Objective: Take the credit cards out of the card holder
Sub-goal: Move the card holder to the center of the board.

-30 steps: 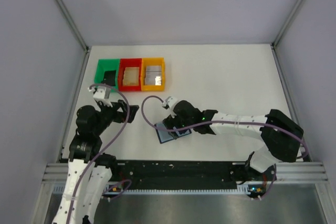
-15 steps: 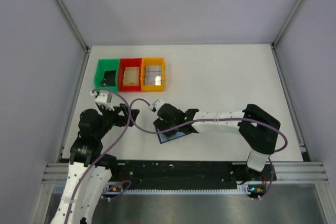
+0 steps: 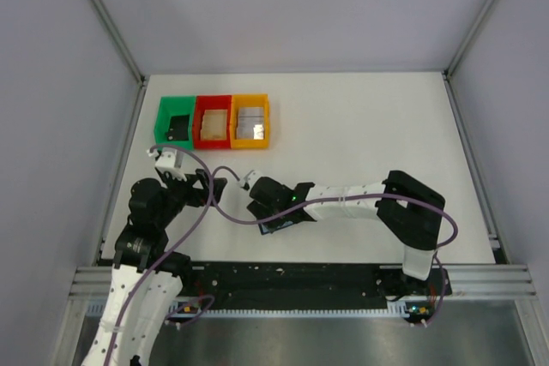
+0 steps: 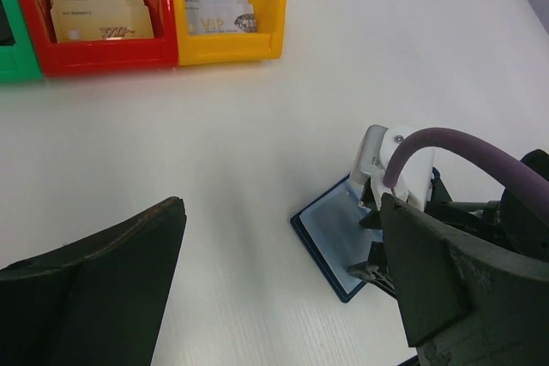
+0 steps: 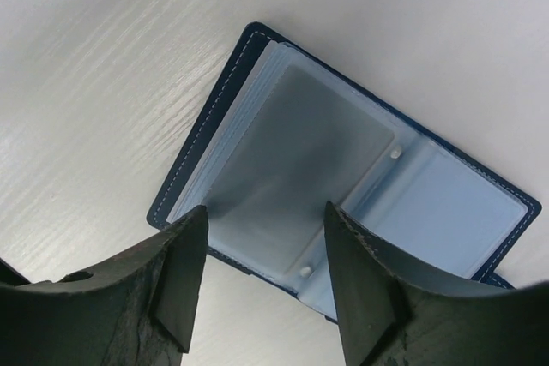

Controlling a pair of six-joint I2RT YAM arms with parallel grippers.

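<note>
The card holder (image 3: 280, 223) lies open on the white table just in front of the arms; its dark blue cover and pale blue inner panel (image 5: 446, 203) fill the right wrist view. A pale grey credit card face (image 5: 300, 152) shows in the clear sleeve on the near panel. My right gripper (image 5: 264, 212) stands over that sleeve, jaws apart, one fingertip (image 5: 199, 216) at its left edge and the other over its right side. In the left wrist view the holder (image 4: 334, 229) lies ahead and to the right of my left gripper (image 4: 281, 203), which is wide open and holds nothing.
Three bins stand in a row at the back left: green (image 3: 163, 117), red (image 3: 199, 122) and orange (image 3: 266, 122). The red one (image 4: 94, 53) holds beige cards and the yellow-orange one (image 4: 232, 45) a silvery card. A purple cable (image 3: 225, 203) loops between the two arms.
The right arm has reached further left over the holder, its jaws have narrowed, and the holder has stayed where it was. The left arm has barely moved.
</note>
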